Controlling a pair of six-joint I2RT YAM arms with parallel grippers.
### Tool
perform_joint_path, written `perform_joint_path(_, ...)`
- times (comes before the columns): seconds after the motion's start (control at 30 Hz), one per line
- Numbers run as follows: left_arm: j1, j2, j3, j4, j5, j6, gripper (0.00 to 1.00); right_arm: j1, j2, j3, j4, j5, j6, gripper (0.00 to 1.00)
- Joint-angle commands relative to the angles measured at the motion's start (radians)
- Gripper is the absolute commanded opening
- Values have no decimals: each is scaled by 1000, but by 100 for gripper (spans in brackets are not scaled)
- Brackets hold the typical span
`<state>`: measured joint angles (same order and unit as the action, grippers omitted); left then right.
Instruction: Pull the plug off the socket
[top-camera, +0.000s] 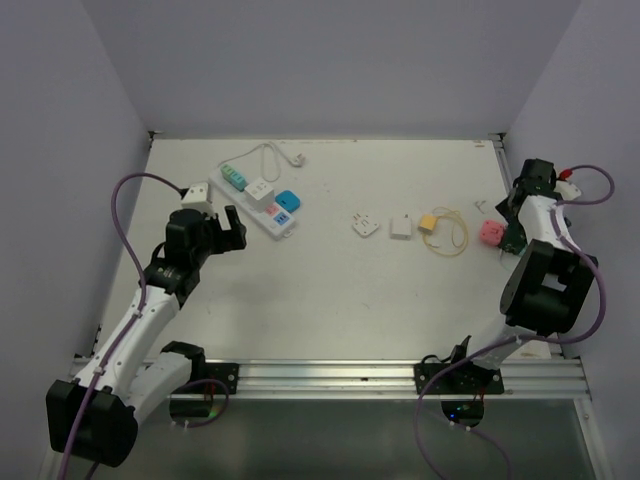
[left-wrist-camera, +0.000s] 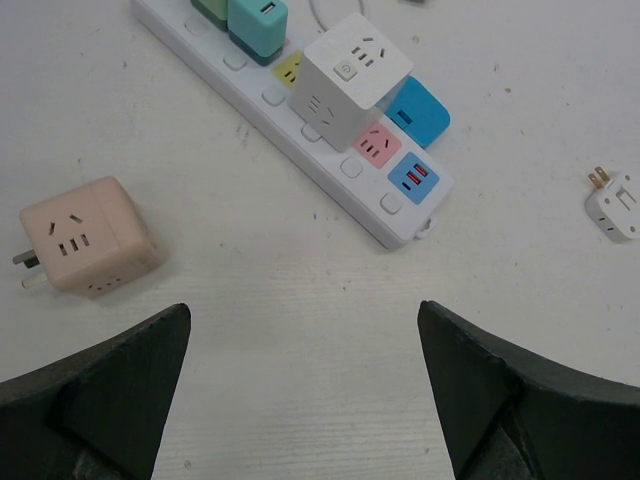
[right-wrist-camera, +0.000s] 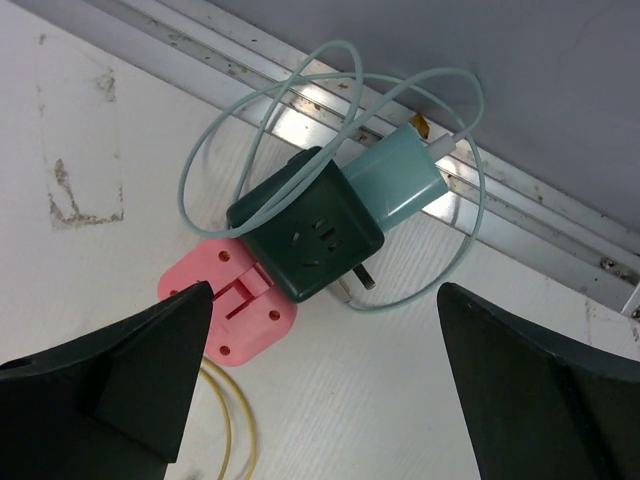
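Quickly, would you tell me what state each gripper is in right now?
Left gripper: open, holding nothing.
Right gripper: open, holding nothing.

The white table (top-camera: 330, 300) holds a power strip (top-camera: 272, 220) far left, a beige cube (top-camera: 197, 194) beside it, two white adapters (top-camera: 365, 224) (top-camera: 401, 228) mid-table, and a yellow cable (top-camera: 447, 236) and pink adapter (top-camera: 489, 233) on the right.
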<state>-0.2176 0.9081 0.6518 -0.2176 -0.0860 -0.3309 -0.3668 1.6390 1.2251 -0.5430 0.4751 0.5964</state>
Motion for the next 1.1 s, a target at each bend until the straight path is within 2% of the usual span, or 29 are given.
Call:
perform_joint_path(0.0, -3, 17, 9, 53, 23, -11, 100, -3, 56, 48, -46, 57, 111, 99)
perform_joint_path(0.1, -3, 29, 9, 52, 14, -10, 100, -4, 100, 57, -31, 40, 129, 99)
perform_joint_path(0.33, -3, 61, 12, 55, 26, -11, 100, -4, 162, 63, 34, 33, 40, 99)
perform_joint_path(0.7, -3, 71, 11, 57, 42, -13, 100, -11, 153, 13, 150, 11, -87, 99)
perform_joint_path(1.07, -3, 71, 12, 58, 51, -11, 99, -44, 183, -12, 252, -110, -184, 97)
